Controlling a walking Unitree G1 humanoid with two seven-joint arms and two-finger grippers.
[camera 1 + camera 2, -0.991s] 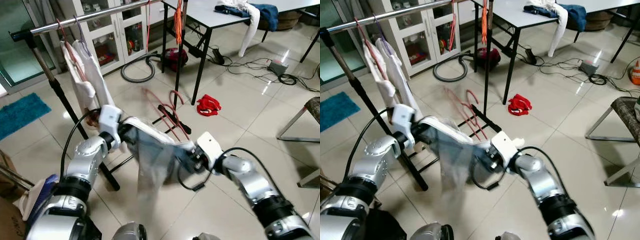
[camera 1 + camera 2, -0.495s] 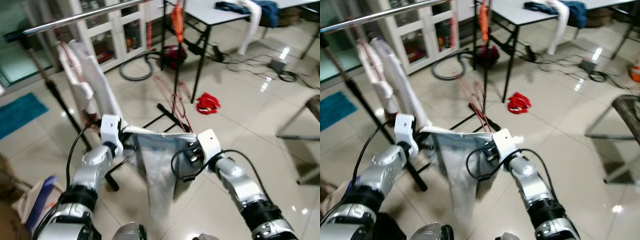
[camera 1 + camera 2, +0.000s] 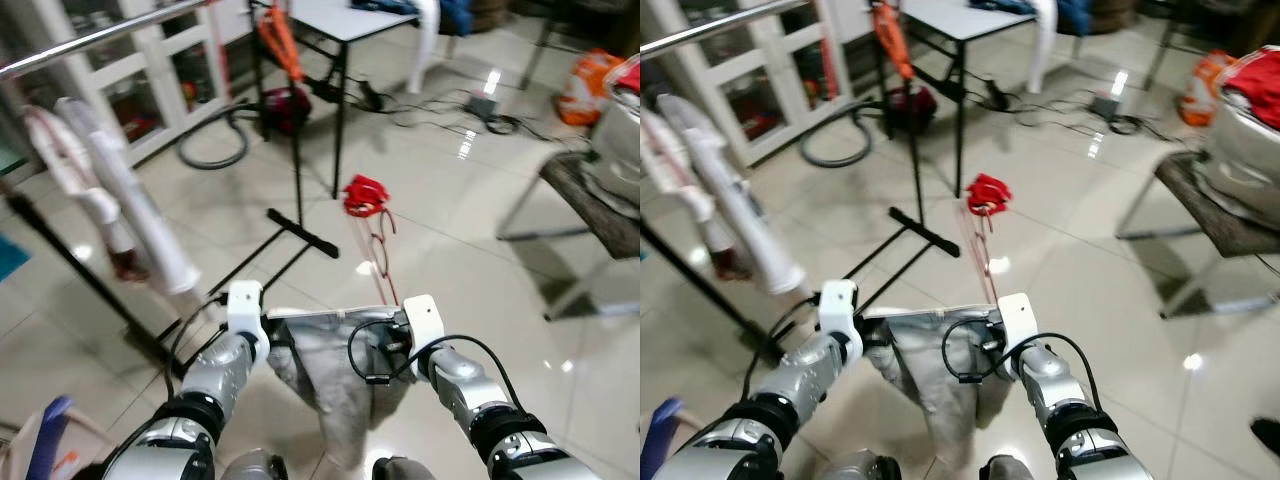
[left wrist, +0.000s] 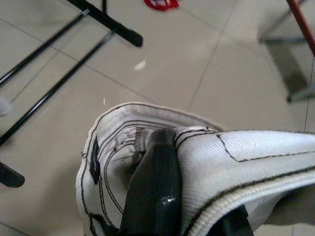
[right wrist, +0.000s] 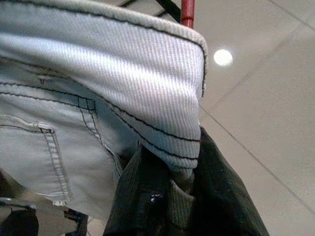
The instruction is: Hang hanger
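Fingers of left gripper (image 3: 272, 335) and right gripper (image 3: 385, 345) clamped tight on pale jeans (image 3: 335, 385) waistband, red hanger (image 3: 381, 252) attached.

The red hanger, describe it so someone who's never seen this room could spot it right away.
Start at the pale jeans stretched between the left gripper and the right gripper low in front of the robot. From the waistband near the right gripper, a thin red hanger rises toward a crumpled red cloth on the floor. It is wiry with a hook; the cloth is bunched.
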